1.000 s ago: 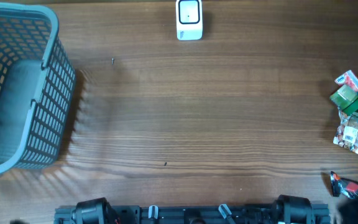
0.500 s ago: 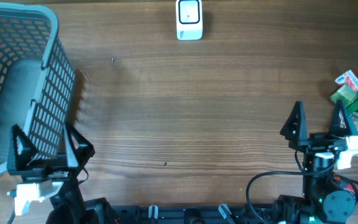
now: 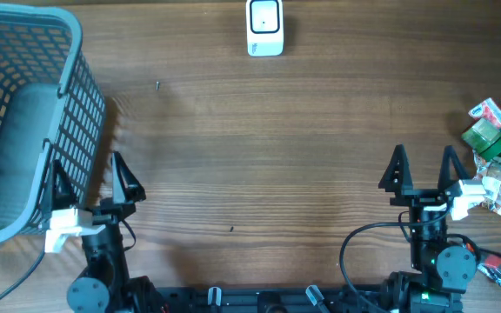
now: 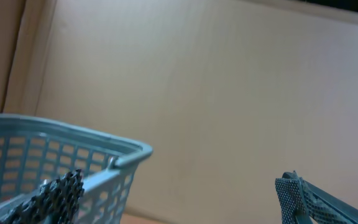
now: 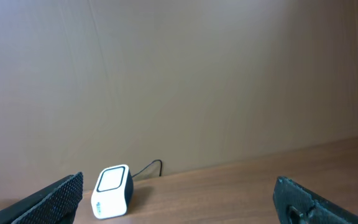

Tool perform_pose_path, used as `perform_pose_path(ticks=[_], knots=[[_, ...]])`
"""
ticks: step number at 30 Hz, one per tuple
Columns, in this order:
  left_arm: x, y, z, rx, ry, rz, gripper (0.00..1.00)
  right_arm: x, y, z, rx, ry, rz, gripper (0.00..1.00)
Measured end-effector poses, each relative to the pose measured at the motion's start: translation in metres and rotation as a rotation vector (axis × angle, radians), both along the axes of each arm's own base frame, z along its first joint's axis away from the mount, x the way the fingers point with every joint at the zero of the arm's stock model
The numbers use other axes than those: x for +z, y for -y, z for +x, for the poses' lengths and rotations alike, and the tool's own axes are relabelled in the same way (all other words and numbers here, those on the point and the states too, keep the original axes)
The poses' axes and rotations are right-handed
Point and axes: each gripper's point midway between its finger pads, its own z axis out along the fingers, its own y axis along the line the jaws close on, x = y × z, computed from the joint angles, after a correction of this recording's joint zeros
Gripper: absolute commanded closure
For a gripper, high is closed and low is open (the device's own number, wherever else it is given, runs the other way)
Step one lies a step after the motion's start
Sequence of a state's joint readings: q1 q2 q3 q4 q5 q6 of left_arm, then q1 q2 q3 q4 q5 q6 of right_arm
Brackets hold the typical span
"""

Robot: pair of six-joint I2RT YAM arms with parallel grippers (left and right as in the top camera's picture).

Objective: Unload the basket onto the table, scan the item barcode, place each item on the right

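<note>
The left fingers [image 3: 122, 181] and the right fingers [image 3: 397, 174] stand spread wide, holding nothing. The items [image 3: 487, 139] lie heaped on the worktop [image 3: 277, 156], well to the right of the scanner [image 3: 264, 26] and nearer the arms.

The basket [image 3: 81, 130] fills the upper left of the table [image 3: 277, 148], with the scanner [image 3: 264, 28] at top centre. A heap of items [image 3: 498, 156] lies at the right edge, just beside my right gripper [image 3: 424, 161].

Black arms [image 3: 103, 254], pointed fingers [image 3: 396, 171] (textured pads [image 5: 56, 195]), white wrist blocks [image 3: 62, 228], black cable [image 3: 343, 250]
</note>
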State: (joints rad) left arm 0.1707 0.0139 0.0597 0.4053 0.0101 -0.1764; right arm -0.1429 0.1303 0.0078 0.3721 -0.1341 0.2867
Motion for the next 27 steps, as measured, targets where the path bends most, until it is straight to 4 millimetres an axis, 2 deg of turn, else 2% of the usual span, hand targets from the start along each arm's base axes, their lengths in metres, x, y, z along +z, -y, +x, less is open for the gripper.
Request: perform_pose_path(ticks=[2, 4, 7, 10, 11, 14, 17, 22, 27], knots=[[-0.011, 0.000, 0.004, -0.004, -0.022, -0.002, 0.00, -0.016, 0.001, 0.003, 0.000, -0.065, 0.009, 0.00], [-0.023, 0.000, 0.008, -0.008, -0.053, -0.006, 0.00, -0.022, 0.001, 0.005, 0.000, -0.091, 0.013, 0.00], [-0.028, 0.001, 0.011, -0.017, -0.075, -0.006, 0.00, -0.030, 0.001, 0.006, 0.000, -0.124, 0.018, 0.00], [-0.053, 0.005, 0.019, -0.042, -0.177, -0.015, 0.00, -0.051, 0.001, 0.007, 0.000, -0.209, 0.030, 0.00], [-0.057, 0.005, 0.021, -0.046, -0.194, -0.016, 0.00, -0.065, 0.001, 0.008, 0.000, -0.264, 0.038, 0.00], [-0.059, 0.006, 0.021, -0.050, -0.202, -0.017, 0.00, -0.092, 0.001, 0.006, -0.003, -0.374, 0.054, 0.00], [-0.062, 0.006, 0.022, -0.051, -0.216, -0.019, 0.00, -0.093, 0.002, 0.006, -0.004, -0.377, 0.054, 0.00], [-0.085, 0.006, 0.026, -0.058, -0.309, -0.036, 0.00, -0.094, 0.001, 0.006, -0.003, -0.382, 0.056, 0.00], [-0.089, 0.006, 0.027, -0.059, -0.324, -0.039, 0.00, -0.088, 0.001, 0.005, -0.004, -0.356, 0.052, 0.00]])
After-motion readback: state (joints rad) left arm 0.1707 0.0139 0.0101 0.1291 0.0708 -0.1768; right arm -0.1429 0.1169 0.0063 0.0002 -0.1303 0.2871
